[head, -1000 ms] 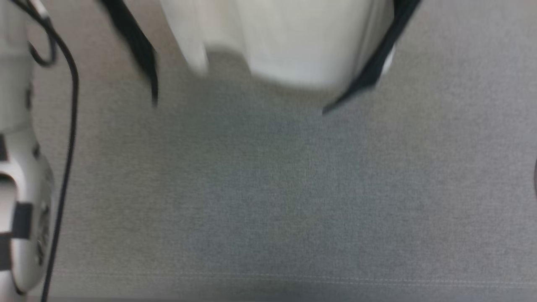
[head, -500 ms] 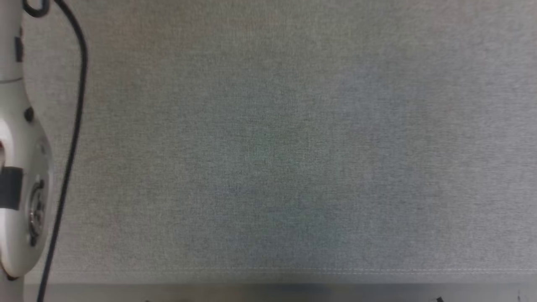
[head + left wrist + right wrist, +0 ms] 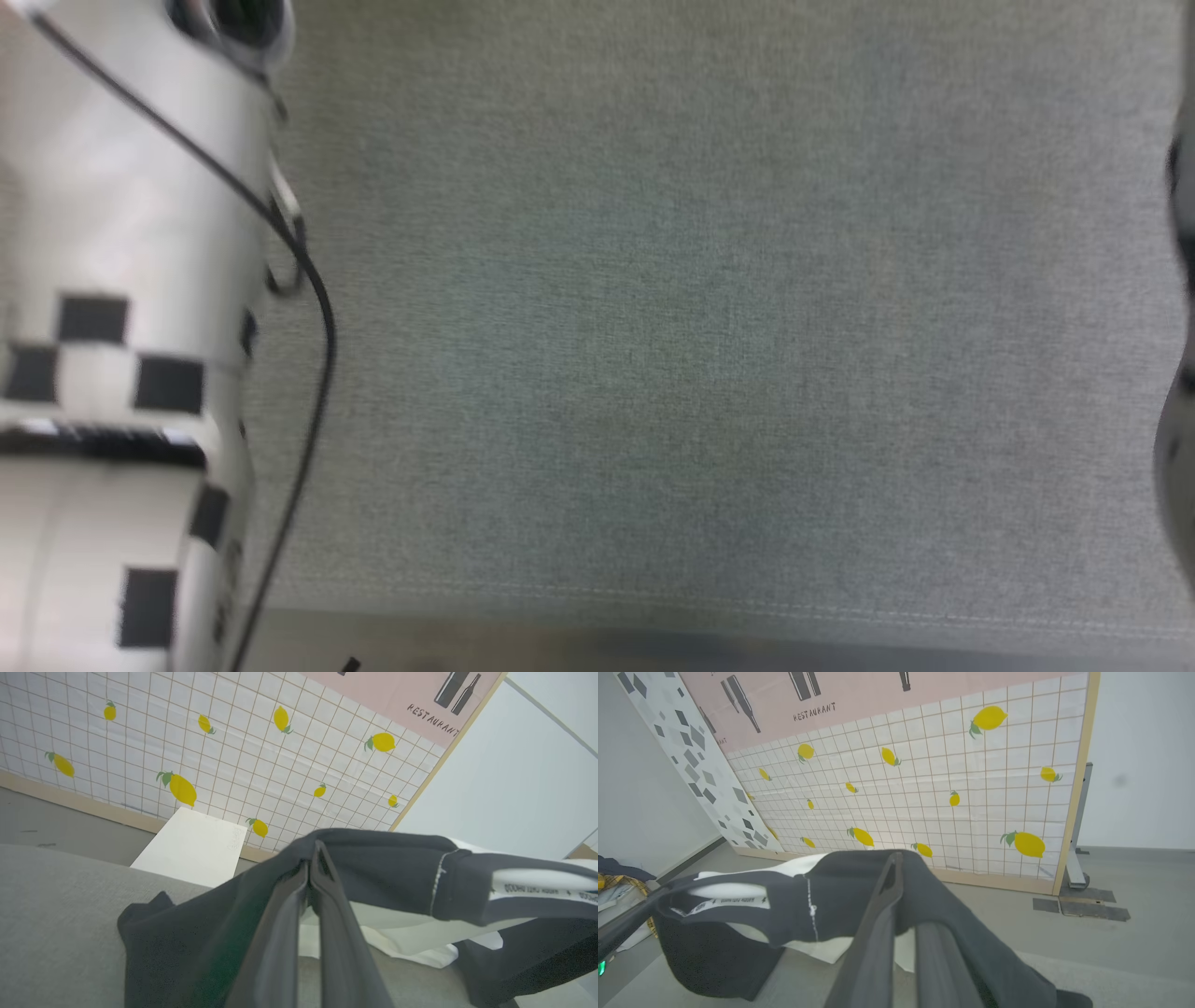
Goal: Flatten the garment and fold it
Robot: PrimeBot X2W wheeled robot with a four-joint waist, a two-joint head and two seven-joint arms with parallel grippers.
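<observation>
The garment (image 3: 383, 868) hangs stretched between both grippers above the grey cloth-covered table (image 3: 700, 327). In the left wrist view my left gripper (image 3: 312, 858) is shut on its black shoulder fabric. The lettered neckband (image 3: 537, 889) runs off to the right, and white cloth (image 3: 411, 938) sags beneath onto the table. In the right wrist view my right gripper (image 3: 901, 882) is shut on the garment (image 3: 840, 891) at the other black shoulder, and fabric drapes over one finger. The neckband (image 3: 724, 900) stretches left toward a dark finger (image 3: 626, 924) of the other gripper. My pale left forearm (image 3: 121, 280) stands at the head view's left.
The table's front edge (image 3: 653, 607) runs along the bottom of the head view. A cable (image 3: 308, 280) hangs beside the left forearm. Beyond the table stand a lemon-print tile panel (image 3: 948, 779), a white board (image 3: 191, 844) and a metal stand (image 3: 1078, 858). Clothes (image 3: 616, 877) lie at the far left.
The head camera has shifted. The hanging garment, seen at the top one second ago, has left the head view. The left forearm now looms larger and a blurred dark shape shows at the right edge.
</observation>
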